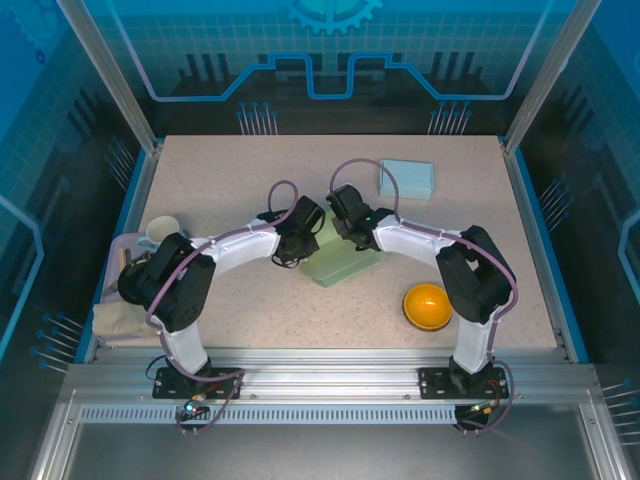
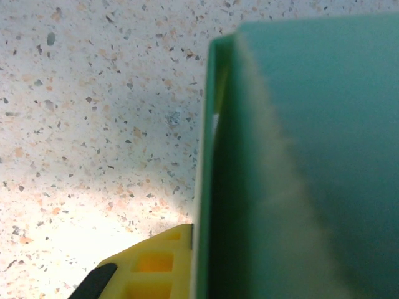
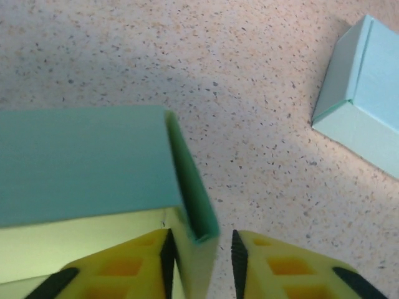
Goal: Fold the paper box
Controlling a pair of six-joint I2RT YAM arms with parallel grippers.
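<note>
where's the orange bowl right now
In the top view, the round orange bowl sits near right on the speckled table, right of the green paper box and beside the right arm.

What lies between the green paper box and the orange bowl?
Nothing stands there: in the top view, only bare speckled table separates the green paper box from the orange bowl.

A pale green paper box (image 3: 81, 149); beige tabletop (image 3: 187, 56) speckled dark and orange; light blue cardboard box (image 3: 368, 93); glossy orange round bowl (image 1: 427, 305)
</note>
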